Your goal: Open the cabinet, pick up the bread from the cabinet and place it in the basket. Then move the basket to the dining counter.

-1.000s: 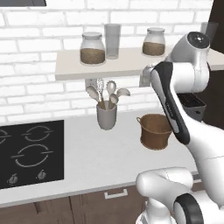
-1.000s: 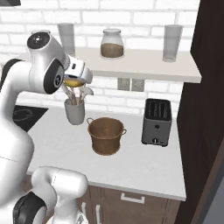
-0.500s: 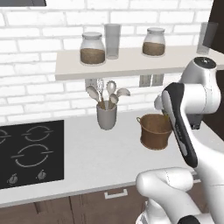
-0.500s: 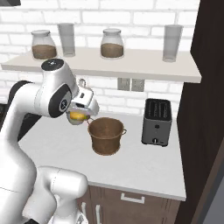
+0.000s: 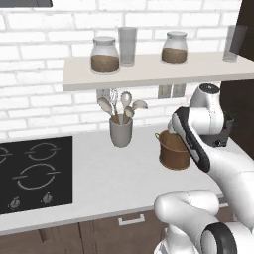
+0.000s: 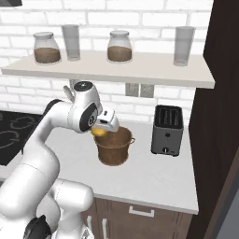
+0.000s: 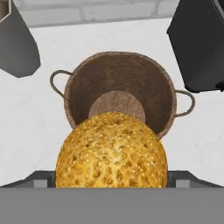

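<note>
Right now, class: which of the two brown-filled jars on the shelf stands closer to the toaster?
The right-hand jar, between the two tall glasses; the other jar stands at the shelf's left end, farther from the toaster.

Arm bent forward, tool [image 6: 100, 132] pointing down, clamped on bread [image 7: 112, 151].

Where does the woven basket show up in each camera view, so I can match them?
Left base view: basket right of centre, partly behind the arm.
Right base view: basket centre, below the gripper.
Hand view: basket centre, beyond the bread.
Shared landmark: black toaster.
</note>
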